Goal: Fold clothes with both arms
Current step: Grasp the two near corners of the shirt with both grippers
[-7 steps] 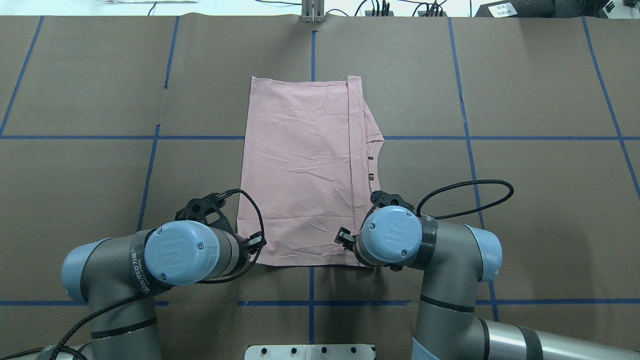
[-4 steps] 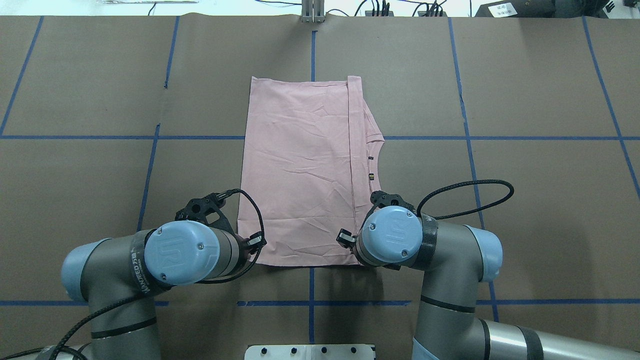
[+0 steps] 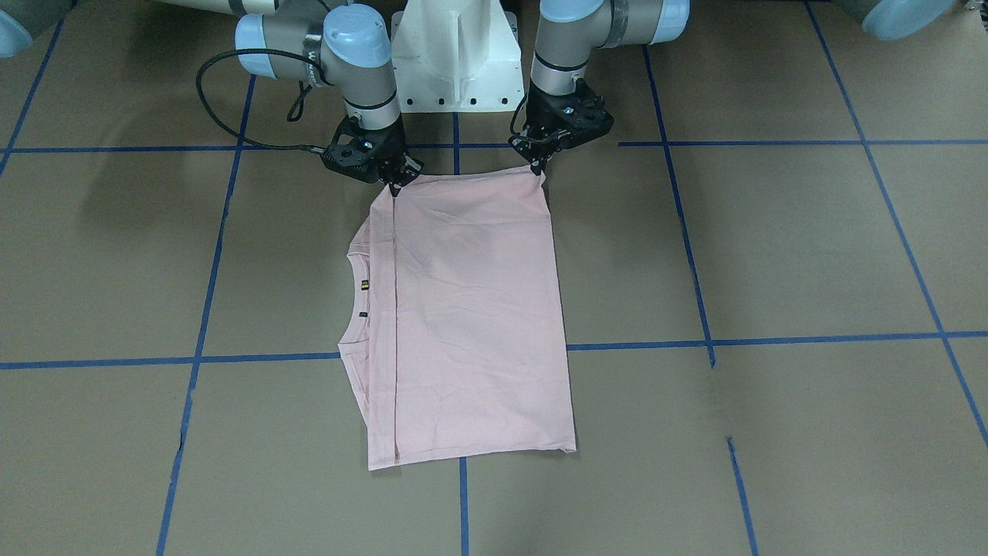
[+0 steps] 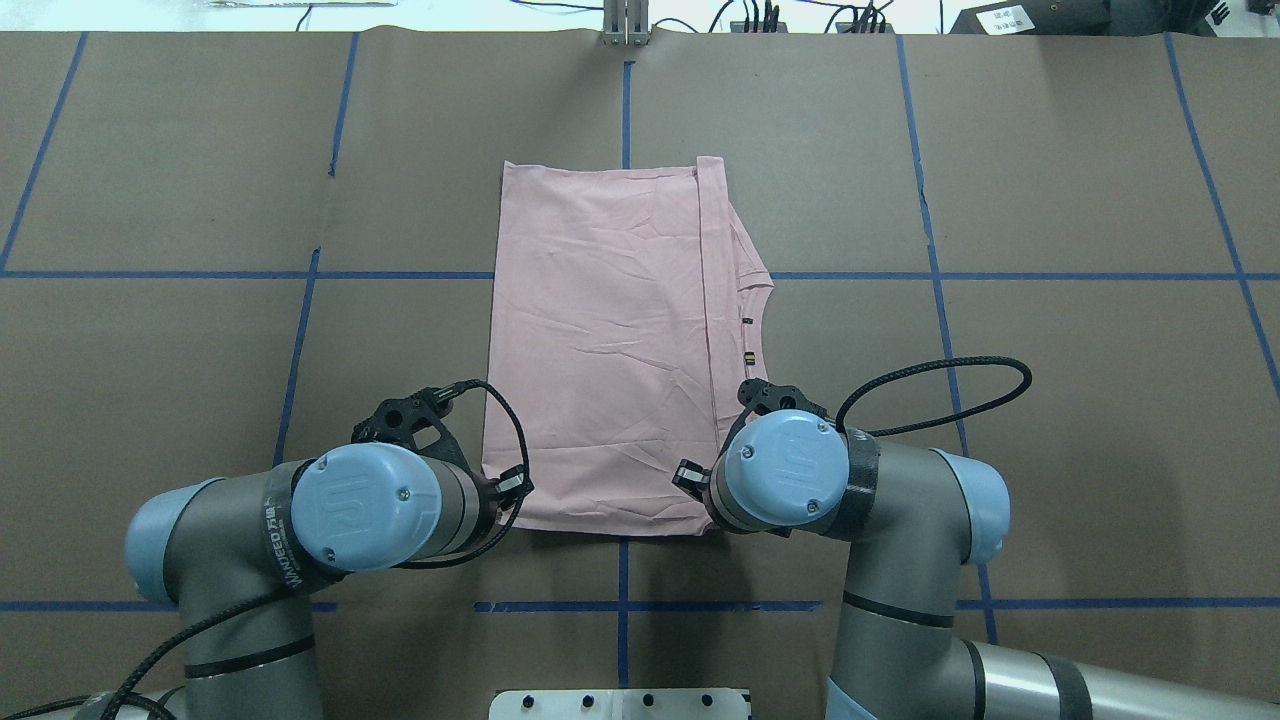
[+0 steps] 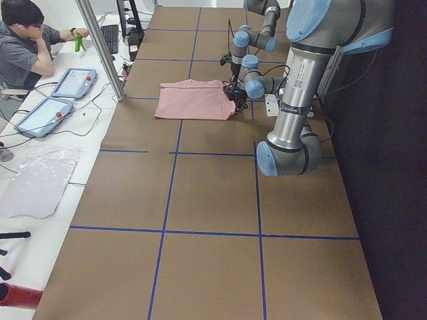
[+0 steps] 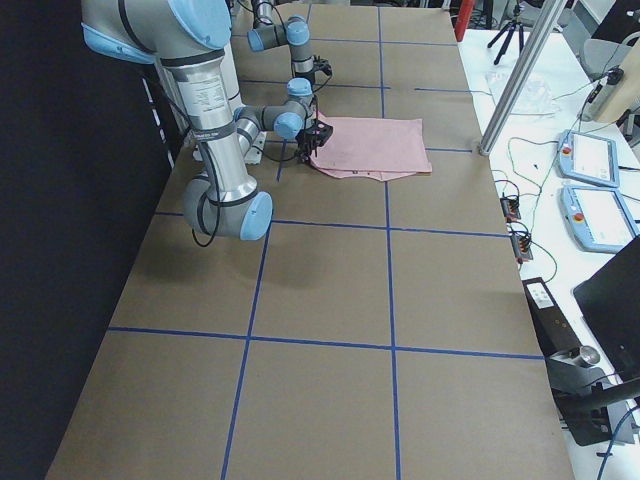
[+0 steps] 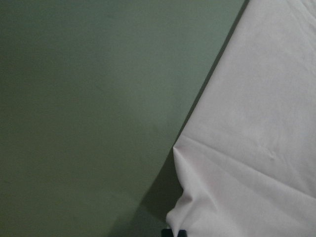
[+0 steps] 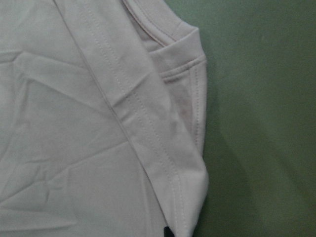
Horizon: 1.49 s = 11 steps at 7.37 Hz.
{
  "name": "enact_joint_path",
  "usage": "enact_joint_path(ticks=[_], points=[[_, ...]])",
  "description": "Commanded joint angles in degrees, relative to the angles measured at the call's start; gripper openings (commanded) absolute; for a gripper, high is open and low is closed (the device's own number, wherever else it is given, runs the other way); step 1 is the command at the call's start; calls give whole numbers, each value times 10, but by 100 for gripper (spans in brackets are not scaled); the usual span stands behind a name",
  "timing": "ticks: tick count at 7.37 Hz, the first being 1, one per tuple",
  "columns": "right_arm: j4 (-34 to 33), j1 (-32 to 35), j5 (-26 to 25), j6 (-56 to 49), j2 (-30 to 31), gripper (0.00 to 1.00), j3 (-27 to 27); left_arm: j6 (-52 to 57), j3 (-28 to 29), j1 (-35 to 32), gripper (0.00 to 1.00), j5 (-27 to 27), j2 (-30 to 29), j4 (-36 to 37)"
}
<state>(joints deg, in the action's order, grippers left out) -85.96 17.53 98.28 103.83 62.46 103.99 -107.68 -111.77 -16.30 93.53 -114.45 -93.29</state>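
Jaws on both sides read as closed on cloth. Left gripper (image 3: 539,167) pinches the near left corner of the T-shirt (image 4: 600,340); right gripper (image 3: 396,184) pinches the near right corner. Left wrist view: fabric puckers and rises into a dark tip at the bottom edge, consistent with a pinch. Right wrist view: same, with the corner gathered down to a dark sliver.

Position: T-shirt lies flat on the worktop (image 4: 1050,180), plain pink side up, straddling the central tape line (image 4: 627,100). Its near edge sits at the two wrists. Collar (image 3: 361,300) faces the robot's right. A stitched hem (image 8: 148,143) is laid over just short of it, so one fold looks done.

Reason for hold (judgement): matched grips at the two near corners let the arms pull on that edge together, level and taut, likely to slide the shirt toward the robot.

Not resolved:
- Overhead, the fingertips are masked by the blue wrist caps (image 4: 365,505).
- The wrist cameras cut the jaws off at frame bottom, so grip depth and number of layers caught are unknown.
- No print shows.
- Side views are too small for detail.
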Motion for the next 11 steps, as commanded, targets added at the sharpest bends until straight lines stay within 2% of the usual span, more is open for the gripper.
enact_joint_path(ticks=[1, 4, 7, 10, 11], points=[[-1, 3, -1, 2, 5, 0, 25, 7, -12, 0, 0, 1, 2, 2], [-3, 6, 6, 1, 14, 0, 60, 15, -105, 31, 0, 2, 26, 80], [-7, -46, 17, 2, 69, 0, 170, 8, -150, 86, 0, 3, 25, 129], [-4, -59, 10, -4, 63, 0, 162, 12, -150, 85, 0, 5, 22, 127], [1, -31, 11, -6, 62, 0, 149, 15, -146, 73, 0, 3, 19, 125]])
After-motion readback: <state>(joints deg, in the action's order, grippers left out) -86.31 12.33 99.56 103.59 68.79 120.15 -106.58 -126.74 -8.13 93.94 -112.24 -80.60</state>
